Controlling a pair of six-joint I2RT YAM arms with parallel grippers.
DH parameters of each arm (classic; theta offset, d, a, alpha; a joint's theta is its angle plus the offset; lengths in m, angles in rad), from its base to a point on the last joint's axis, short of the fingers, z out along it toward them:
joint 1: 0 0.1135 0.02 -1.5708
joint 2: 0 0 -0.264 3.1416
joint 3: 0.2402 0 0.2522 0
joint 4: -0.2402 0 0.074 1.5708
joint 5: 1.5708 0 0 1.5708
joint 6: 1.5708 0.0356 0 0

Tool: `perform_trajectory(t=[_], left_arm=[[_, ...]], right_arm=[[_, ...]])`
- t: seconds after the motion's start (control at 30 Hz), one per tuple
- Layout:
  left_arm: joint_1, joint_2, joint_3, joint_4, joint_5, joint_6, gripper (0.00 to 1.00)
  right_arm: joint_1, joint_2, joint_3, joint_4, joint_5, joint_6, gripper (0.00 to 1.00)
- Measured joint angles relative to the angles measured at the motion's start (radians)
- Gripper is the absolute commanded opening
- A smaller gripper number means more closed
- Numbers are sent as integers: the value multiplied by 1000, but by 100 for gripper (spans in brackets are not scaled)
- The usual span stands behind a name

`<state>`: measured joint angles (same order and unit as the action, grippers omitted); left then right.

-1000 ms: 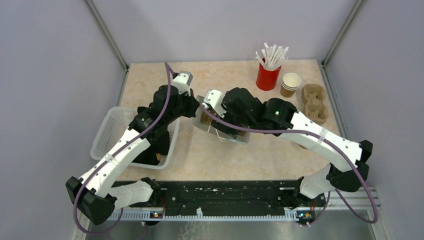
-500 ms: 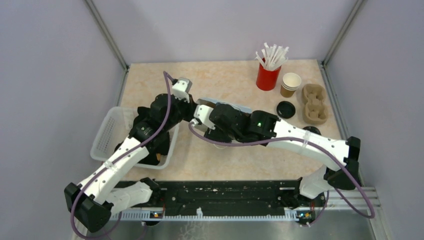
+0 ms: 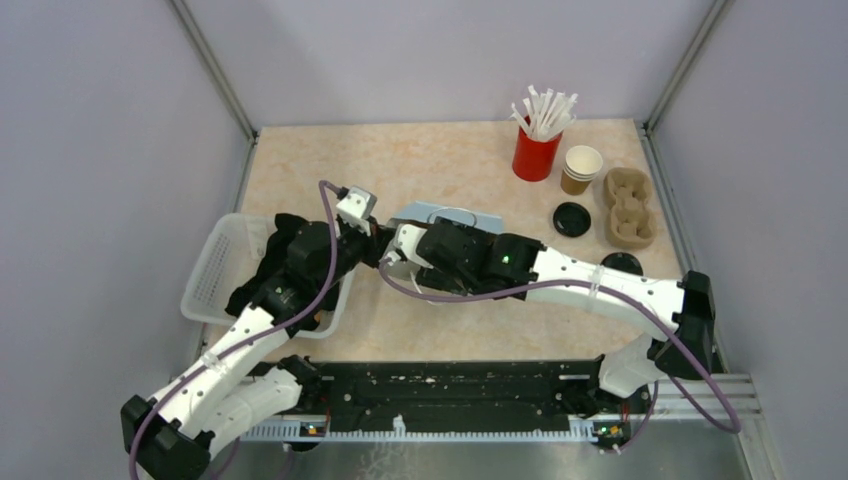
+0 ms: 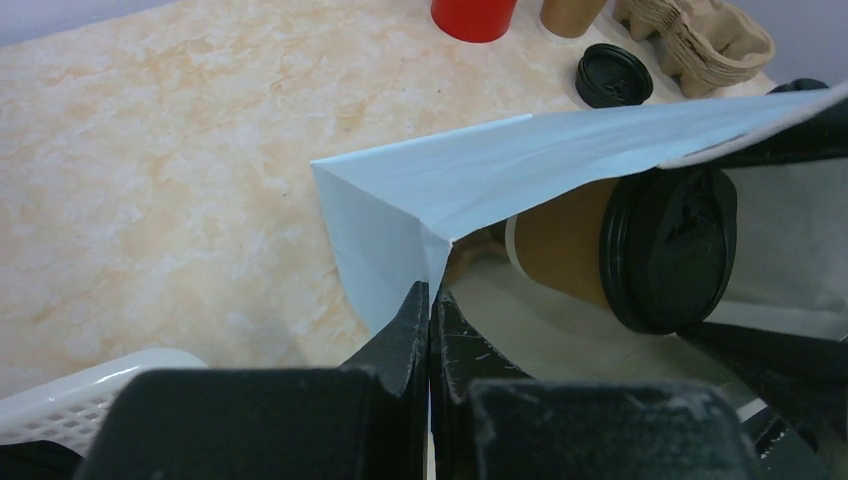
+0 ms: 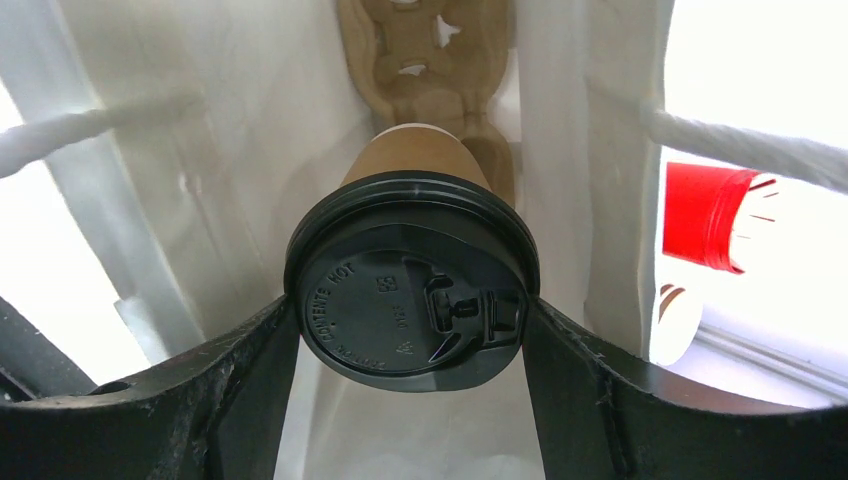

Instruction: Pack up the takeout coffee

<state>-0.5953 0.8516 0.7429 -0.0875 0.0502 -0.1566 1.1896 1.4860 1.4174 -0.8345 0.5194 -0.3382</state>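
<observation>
- Right end effector (image 5: 410, 312), jaws wide, grips the lidded coffee cup (image 5: 412, 170) inside the bag (image 5: 250, 150)
- Its long axis points straight at the carrier (image 5: 425, 60) deeper in
- Left end effector (image 4: 428, 305) pinched shut on the bag's edge

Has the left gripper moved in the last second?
Yes. The left gripper drew back to the near side, away from the red cup, closer to the white basket.

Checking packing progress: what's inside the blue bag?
A lidded kraft cup, gripped by the right gripper, and a pulp carrier beyond it. The bottom of the bag is hidden.
</observation>
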Motion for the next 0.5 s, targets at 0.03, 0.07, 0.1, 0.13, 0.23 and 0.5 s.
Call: perform_trajectory(t=[0.03, 0.07, 0.1, 0.13, 0.23, 0.5], left_arm=[[0, -15, -21, 13, 5, 11, 0], [0, -27, -36, 21, 9, 24, 0], [0, -31, -41, 24, 13, 31, 0], [0, -32, -42, 27, 18, 37, 0], [0, -35, -45, 29, 31, 51, 0], [0, -109, -125, 52, 49, 52, 0]], right_arm=[[-2, 0, -4, 2, 1, -2, 57], [-5, 0, -4, 2, 4, -3, 57], [-8, 0, -4, 5, 6, -4, 57], [-12, 0, -4, 6, 10, -7, 57], [-21, 0, -4, 7, 11, -11, 57], [-46, 6, -4, 27, -3, -14, 57]])
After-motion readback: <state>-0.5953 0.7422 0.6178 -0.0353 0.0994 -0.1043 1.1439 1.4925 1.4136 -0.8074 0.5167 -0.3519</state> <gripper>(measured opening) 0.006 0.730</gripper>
